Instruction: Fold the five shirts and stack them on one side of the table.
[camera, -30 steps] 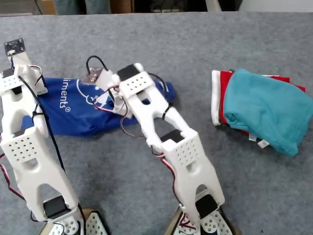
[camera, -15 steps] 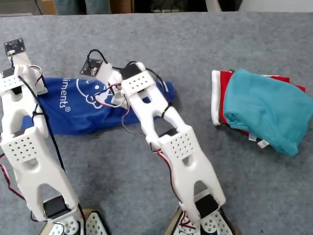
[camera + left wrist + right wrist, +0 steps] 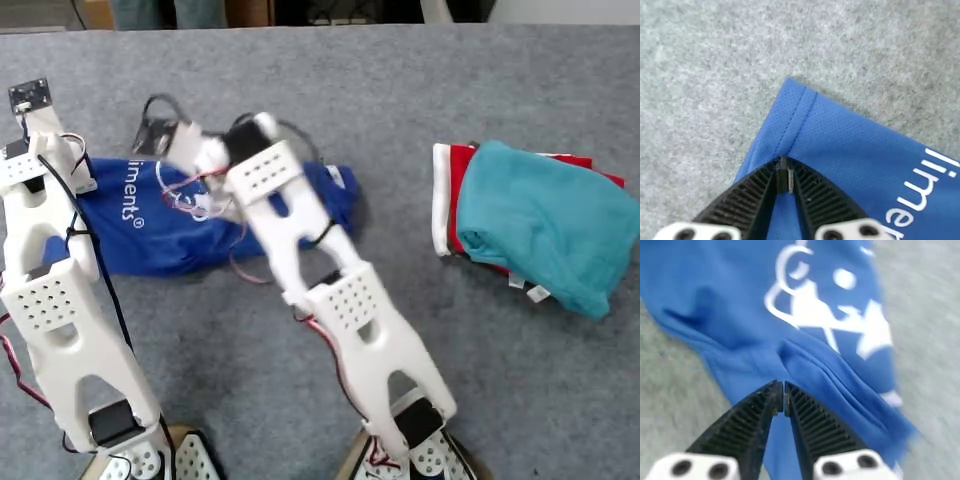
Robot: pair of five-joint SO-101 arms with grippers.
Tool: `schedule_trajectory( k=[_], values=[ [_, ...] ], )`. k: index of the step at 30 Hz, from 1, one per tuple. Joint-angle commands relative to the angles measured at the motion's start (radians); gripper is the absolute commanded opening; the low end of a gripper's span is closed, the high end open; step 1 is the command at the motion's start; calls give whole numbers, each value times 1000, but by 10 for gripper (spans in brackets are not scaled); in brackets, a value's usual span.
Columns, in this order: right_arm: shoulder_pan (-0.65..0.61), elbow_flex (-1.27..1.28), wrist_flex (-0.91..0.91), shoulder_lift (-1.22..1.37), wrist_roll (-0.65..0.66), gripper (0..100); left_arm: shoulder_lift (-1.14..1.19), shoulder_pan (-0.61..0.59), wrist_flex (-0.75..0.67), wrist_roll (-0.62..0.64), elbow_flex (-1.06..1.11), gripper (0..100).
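High view: blue mesh shirt with white print (image 3: pixel 150 225) lying half folded on the left part of the grey felt table (image 3: pixel 400 90), well apart from the stack of a teal shirt on folded red and white ones (image 3: pixel 530 230) at the right. Left wrist view: left gripper (image 3: pixel 784 170) with fingers clamped on the hem just by a corner of the blue shirt. Right wrist view: right gripper (image 3: pixel 784 390) with fingers together, empty, just above the cloth beside the print.

Judging the step in hand as a fold of this shirt. To do it well:
- Keep the left pinch tight.
- Lift only enough to clear the felt.
- Carry the held edge across at one pace, keeping the cloth taut and landing it edge on edge.
- Watch for mesh dragging and bunching on the felt, and for the corner slipping out of the tips.
- Let go only once flat, then move it onto the stack at the right.
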Motion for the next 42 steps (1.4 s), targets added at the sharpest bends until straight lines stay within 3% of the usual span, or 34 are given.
schedule_trajectory(
  k=[1,9,16,22,31,35,39,42],
  values=[
    [-21,-12,-54,84,0,15,0,-25,3,5,-27,33],
    [100,-407,110,65,-8,15,0,-28,3,9,-27,33],
    [256,-252,101,-22,0,15,0,-25,3,6,-27,33],
    [319,-94,-58,111,0,15,-3,-36,3,11,-27,33],
    [336,-404,107,88,0,15,-6,-48,15,11,-31,32],
    [404,-344,112,-54,-12,15,-6,-51,147,12,-180,33],
    [457,-295,114,-236,-203,15,-6,-87,364,26,-429,39],
    [468,-186,114,-390,-292,15,-6,-133,552,44,-642,127]
  ],
)
